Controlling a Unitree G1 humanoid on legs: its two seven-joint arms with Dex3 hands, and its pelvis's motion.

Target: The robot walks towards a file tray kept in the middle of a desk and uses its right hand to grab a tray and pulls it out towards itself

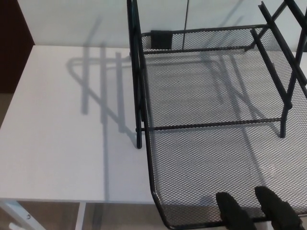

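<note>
right robot hand point(256, 211): two black fingers hooked over the front rim of the mesh tray point(201, 158), holding it | tray: slid forward out of the black frame point(138, 96), front edge overhanging the near edge of the white surface point(67, 134) | left robot hand: out of sight

White desk point(62, 143) against a pale wall point(72, 19); dark panel point(12, 43) at left.
</note>
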